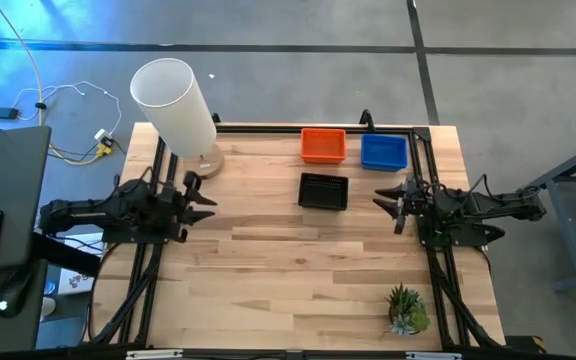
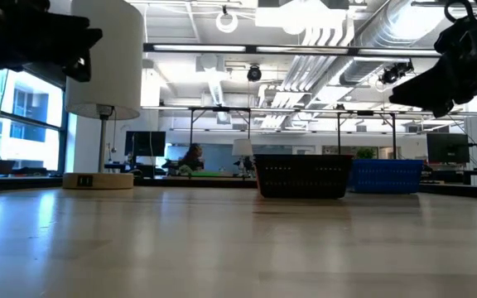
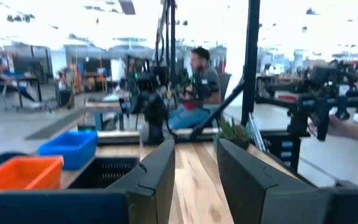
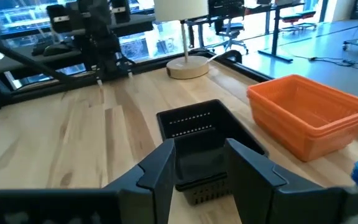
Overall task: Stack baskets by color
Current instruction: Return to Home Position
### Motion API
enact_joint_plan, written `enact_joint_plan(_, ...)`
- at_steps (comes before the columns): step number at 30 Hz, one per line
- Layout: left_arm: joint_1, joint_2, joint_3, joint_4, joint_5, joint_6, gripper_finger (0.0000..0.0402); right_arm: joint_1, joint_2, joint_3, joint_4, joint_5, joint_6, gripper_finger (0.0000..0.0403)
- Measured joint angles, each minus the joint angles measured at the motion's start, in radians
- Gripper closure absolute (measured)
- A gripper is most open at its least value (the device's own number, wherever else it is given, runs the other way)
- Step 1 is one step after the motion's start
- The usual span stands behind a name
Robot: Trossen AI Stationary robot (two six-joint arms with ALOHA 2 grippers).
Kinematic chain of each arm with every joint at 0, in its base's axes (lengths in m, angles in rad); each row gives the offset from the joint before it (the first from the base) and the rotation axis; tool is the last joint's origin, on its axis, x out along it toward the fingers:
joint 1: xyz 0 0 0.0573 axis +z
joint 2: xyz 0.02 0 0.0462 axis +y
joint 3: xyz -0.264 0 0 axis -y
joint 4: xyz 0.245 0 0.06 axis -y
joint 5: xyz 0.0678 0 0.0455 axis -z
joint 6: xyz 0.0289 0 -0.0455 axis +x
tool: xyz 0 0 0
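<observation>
Three baskets stand on their bases at the far middle of the wooden table: an orange one (image 1: 323, 145), a blue one (image 1: 384, 151), and a black one (image 1: 323, 191) just nearer than the orange. The orange basket (image 4: 309, 118) shows layered rims in the right wrist view. My right gripper (image 1: 383, 200) hangs at the table's right side, open and pointing at the black basket (image 4: 194, 127), clear of it. My left gripper (image 1: 206, 200) hangs at the left side, open, with nothing between its fingers (image 3: 160, 174).
A tall white cylinder lamp (image 1: 173, 100) stands on its round base at the far left. A small green potted plant (image 1: 406, 310) sits at the near right corner. Black frame rails (image 1: 433, 280) run along the table's sides. A person (image 3: 204, 81) sits in the room beyond.
</observation>
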Motion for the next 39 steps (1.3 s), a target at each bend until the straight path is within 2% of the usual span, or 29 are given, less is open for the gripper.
enact_joint_plan(4, 0.0, -0.027, 0.001, 0.0, -0.001, 0.013, 0.0294, 0.0, 0.0, 0.0, -0.002, -0.035, -0.001, 0.0274)
enact_joint_plan(13, 0.0, -0.027, 0.001, -0.003, -0.011, 0.01, 0.0294, 0.0, 0.0, 0.0, -0.002, -0.04, -0.001, 0.0274)
enact_joint_plan(19, 0.0, -0.027, 0.001, -0.008, -0.09, 0.009, 0.0294, 0.0, 0.0, 0.0, -0.002, -0.04, -0.001, 0.0274)
enact_joint_plan(39, 0.0, -0.027, 0.001, -0.009, -0.091, 0.007, 0.0294, 0.0, 0.0, 0.0, -0.002, -0.044, -0.002, 0.0274)
